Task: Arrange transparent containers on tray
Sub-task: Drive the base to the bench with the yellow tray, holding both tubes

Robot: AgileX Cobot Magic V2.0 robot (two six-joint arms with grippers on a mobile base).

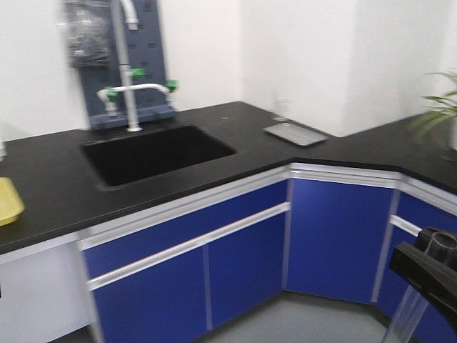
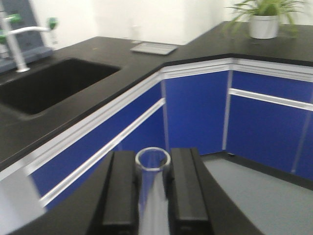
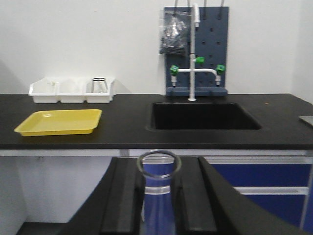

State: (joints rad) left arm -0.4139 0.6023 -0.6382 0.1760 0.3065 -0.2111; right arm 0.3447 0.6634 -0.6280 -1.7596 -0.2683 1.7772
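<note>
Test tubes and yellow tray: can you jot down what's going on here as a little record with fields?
Left pincer: shut on a test tube
Right pincer: shut on a second test tube
Yellow tray: on the black counter, left of the sink, no tubes in it
White bins: behind the tray, by the wall
Progress: no tube placed on the tray yet

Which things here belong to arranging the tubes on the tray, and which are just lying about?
Job: test tube in left hand, test tube in right hand, yellow tray.
Lying about: sink, tap, white bins, grey metal tray, potted plant.
</note>
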